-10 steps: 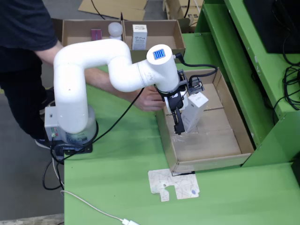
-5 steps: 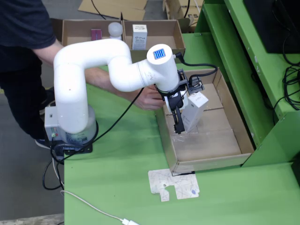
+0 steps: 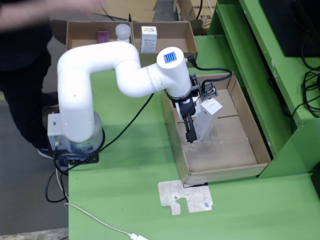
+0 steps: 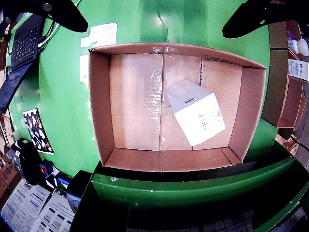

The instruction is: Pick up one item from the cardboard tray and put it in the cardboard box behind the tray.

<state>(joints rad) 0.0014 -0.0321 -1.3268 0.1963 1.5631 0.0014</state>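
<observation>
Fixed view: white arm [image 3: 100, 75] reaches over cardboard tray [image 3: 250, 130] at centre right of green desk [image 3: 130, 165]. Claw [image 3: 189, 131] hangs inside tray beside tilted white carton [image 3: 207, 117]; contact between them hard to make out. Wrist view: two dark claw fingers [image 4: 251, 17] at the upper corners, spread wide, nothing between them; carton [image 4: 198, 112] lies askew on tray floor, right of centre. Cardboard box [image 3: 130, 34] at top of fixed view, contents small. Blurred person [image 3: 25, 65] at upper left, cut off
</observation>
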